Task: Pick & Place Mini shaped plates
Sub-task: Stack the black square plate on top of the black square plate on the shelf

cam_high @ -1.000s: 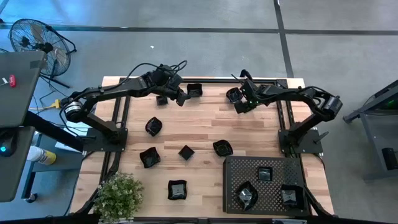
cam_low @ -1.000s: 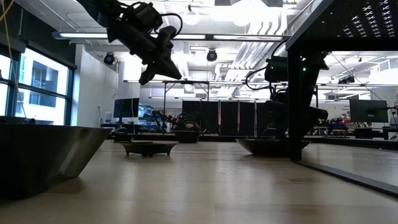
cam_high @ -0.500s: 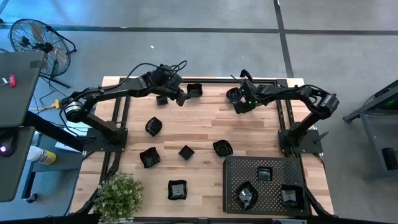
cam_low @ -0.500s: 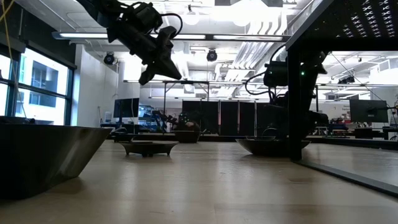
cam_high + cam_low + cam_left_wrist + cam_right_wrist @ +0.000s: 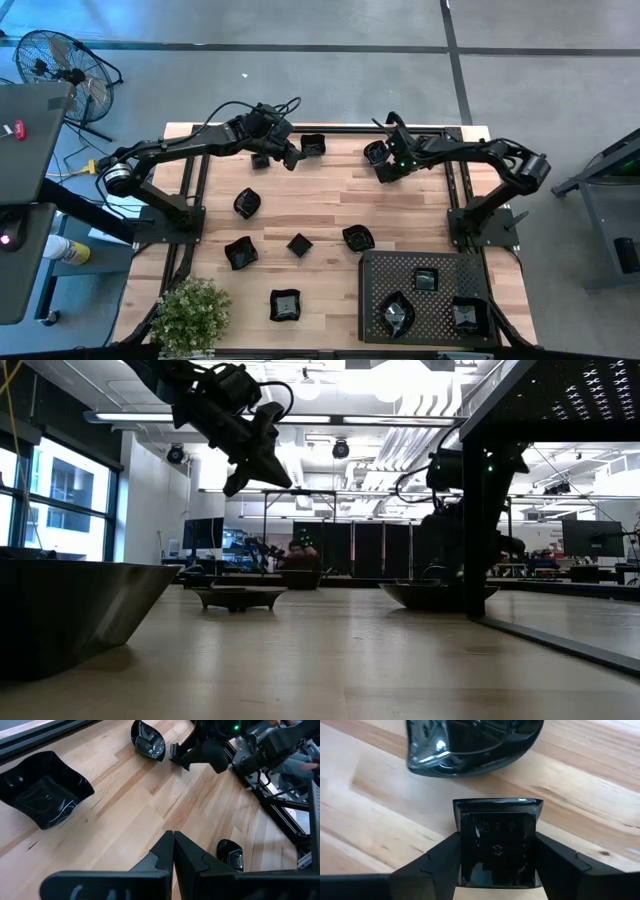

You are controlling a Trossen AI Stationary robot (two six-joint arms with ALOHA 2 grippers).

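A robotics lab — ceiling strip lights [image 5: 150,417], a floor fan [image 5: 58,70], wooden workbench [image 5: 330,205].

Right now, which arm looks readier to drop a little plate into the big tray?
The right. Its gripper already clamps a small square plate, and the tray lies on its side. The left gripper is shut and empty.

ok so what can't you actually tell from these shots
High view: the right gripper hides the held plate; only its wrist view shows it.
Low view: the right gripper is mostly behind a dark post.
Low view: the nearest plate is cut off by the left edge.
High view: the tray plates are too small to tell shapes.
Left gripper, shut, waits at the far edge.
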